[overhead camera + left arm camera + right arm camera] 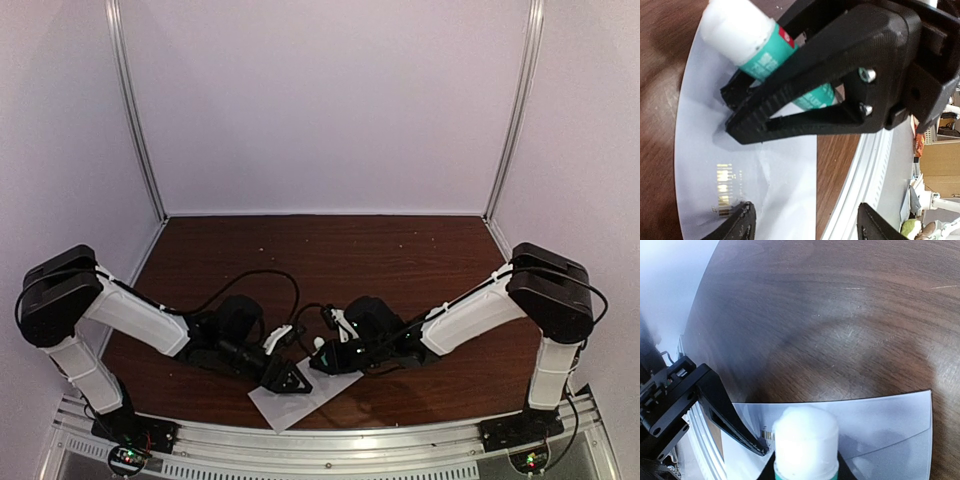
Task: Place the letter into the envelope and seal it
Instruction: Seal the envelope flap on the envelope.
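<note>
Our right gripper is clamped on the glue stick, whose white end is over the envelope lying flat at the bench's near edge. The left gripper is spread wide and holds nothing. We'd pin the envelope with it before gluing the flap.

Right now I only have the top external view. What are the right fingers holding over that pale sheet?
Observer: A glue stick, teal label, white cap on, clamped between the right fingers.
Operator: Which paper is that sheet?
Observer: It looks like the envelope; the right wrist view shows a diagonal seam across it.
Operator: And the other arm?
Observer: The left fingers are open, one tip over the envelope beside a gold barcode-like print.
</note>
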`<action>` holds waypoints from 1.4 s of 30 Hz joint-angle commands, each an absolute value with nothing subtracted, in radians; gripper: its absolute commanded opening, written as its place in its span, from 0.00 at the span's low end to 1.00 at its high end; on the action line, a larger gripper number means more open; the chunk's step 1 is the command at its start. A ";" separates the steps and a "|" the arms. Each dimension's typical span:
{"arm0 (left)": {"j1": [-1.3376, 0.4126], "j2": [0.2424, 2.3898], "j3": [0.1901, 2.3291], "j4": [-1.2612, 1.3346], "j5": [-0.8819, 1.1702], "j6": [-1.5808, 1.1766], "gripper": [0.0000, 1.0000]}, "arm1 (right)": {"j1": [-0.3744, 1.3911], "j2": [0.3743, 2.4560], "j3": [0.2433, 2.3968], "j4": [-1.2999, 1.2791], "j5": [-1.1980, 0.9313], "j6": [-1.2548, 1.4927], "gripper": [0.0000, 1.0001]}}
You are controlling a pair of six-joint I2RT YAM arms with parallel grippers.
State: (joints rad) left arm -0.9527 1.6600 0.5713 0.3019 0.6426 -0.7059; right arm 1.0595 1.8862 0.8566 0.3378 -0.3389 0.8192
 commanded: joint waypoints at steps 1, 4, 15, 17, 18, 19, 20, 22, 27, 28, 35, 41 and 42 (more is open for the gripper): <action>-0.960 1.645 0.510 0.197 0.591 -0.736 0.71 | 1.055 1.923 0.860 0.282 -0.308 0.827 0.00; -0.961 1.650 0.508 0.234 0.591 -0.750 0.71 | 1.055 1.928 0.863 0.284 -0.312 0.827 0.00; -0.990 1.759 0.602 0.325 0.602 -0.771 0.71 | 1.055 1.926 0.859 0.287 -0.315 0.828 0.00; -1.002 1.777 0.614 0.333 0.603 -0.775 0.71 | 1.055 1.928 0.859 0.289 -0.316 0.828 0.00; -1.005 1.783 0.616 0.333 0.603 -0.777 0.71 | 1.055 1.928 0.859 0.289 -0.315 0.828 0.00; -1.005 1.787 0.617 0.333 0.601 -0.779 0.71 | 1.055 1.928 0.859 0.289 -0.316 0.828 0.00; -1.006 1.788 0.616 0.330 0.596 -0.778 0.71 | 1.055 1.927 0.859 0.290 -0.316 0.827 0.00; -1.005 1.782 0.615 0.311 0.577 -0.776 0.71 | 1.055 1.927 0.856 0.290 -0.316 0.826 0.00; -1.006 1.744 0.601 0.254 0.543 -0.768 0.71 | 1.052 1.925 0.852 0.286 -0.314 0.825 0.00; -1.006 1.732 0.589 0.242 0.541 -0.768 0.71 | 1.052 1.924 0.851 0.286 -0.312 0.825 0.00; -1.005 1.646 0.528 0.206 0.541 -0.774 0.72 | 1.048 1.928 0.857 0.284 -0.314 0.824 0.00; -1.006 1.632 0.500 0.219 0.536 -0.785 0.72 | 1.048 1.931 0.864 0.283 -0.318 0.823 0.00; -1.006 1.635 0.501 0.229 0.532 -0.787 0.72 | 1.047 1.932 0.865 0.284 -0.319 0.822 0.00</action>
State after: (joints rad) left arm -1.0035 1.6218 0.5373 0.3161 0.5797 -0.7731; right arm 1.0538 1.8954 0.8646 0.3439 -0.3397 0.8192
